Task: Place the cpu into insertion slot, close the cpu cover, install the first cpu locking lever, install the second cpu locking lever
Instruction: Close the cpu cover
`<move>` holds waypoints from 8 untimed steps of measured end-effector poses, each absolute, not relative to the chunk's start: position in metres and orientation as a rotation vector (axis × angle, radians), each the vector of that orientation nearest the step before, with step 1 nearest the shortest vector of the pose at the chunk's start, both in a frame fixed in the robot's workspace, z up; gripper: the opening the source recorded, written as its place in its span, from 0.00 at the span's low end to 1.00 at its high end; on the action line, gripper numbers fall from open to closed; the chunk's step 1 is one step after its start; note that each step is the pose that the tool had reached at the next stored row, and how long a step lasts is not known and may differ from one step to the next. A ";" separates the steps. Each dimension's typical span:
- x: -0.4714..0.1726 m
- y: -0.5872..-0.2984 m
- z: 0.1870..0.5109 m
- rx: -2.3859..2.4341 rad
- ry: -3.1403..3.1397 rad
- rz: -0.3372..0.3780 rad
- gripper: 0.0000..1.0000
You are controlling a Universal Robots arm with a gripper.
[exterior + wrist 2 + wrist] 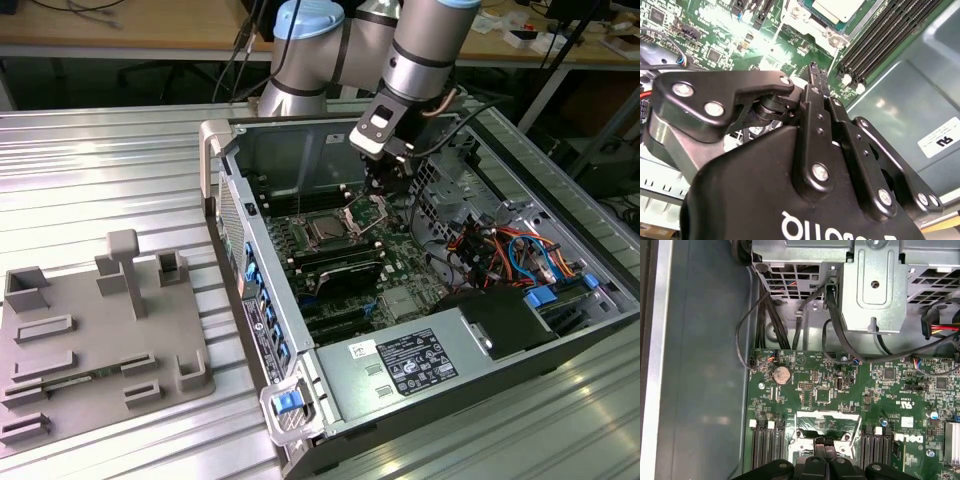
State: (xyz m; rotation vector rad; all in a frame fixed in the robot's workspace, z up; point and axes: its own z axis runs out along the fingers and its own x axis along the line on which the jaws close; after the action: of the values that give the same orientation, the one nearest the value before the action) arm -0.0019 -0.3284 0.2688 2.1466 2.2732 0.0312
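My gripper (378, 195) hangs inside the open computer case, low beside the insertion slot (365, 212) on the green board. Its black fingertips (821, 441) are pressed together, shut, with nothing visible between them. In the second wrist view the gripper (812, 67) narrows to one thin closed tip. The cpu cover (827, 416), a silver frame, stands tilted up at the slot just beyond the gripper (825, 442). The cpu is visible inside the slot; the fingers do not cover it.
The insertion slot holds a silver-topped chip (837, 7), the cpu. Long black memory slots (765, 445) flank the insertion slot. Black cables (790, 325) and a metal drive cage (875, 285) stand close beyond. A grey fixture plate (100, 340) lies outside the case.
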 end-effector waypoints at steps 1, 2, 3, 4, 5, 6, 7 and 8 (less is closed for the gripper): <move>0.000 -0.328 0.269 2.146 2.273 0.031 0.11; 0.001 -0.328 0.269 2.147 2.273 0.031 0.11; 0.002 -0.327 0.269 2.147 2.273 0.031 0.11; 0.003 -0.327 0.269 2.146 2.273 0.030 0.11; 0.004 -0.327 0.269 2.146 2.273 0.030 0.11; 0.006 -0.327 0.269 2.146 2.273 0.030 0.11; 0.008 -0.327 0.269 2.146 2.273 0.030 0.11; 0.010 -0.327 0.269 2.146 2.273 0.030 0.11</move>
State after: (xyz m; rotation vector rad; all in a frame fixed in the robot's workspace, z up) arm 0.0101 -0.3268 0.2688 2.1461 2.2726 0.0296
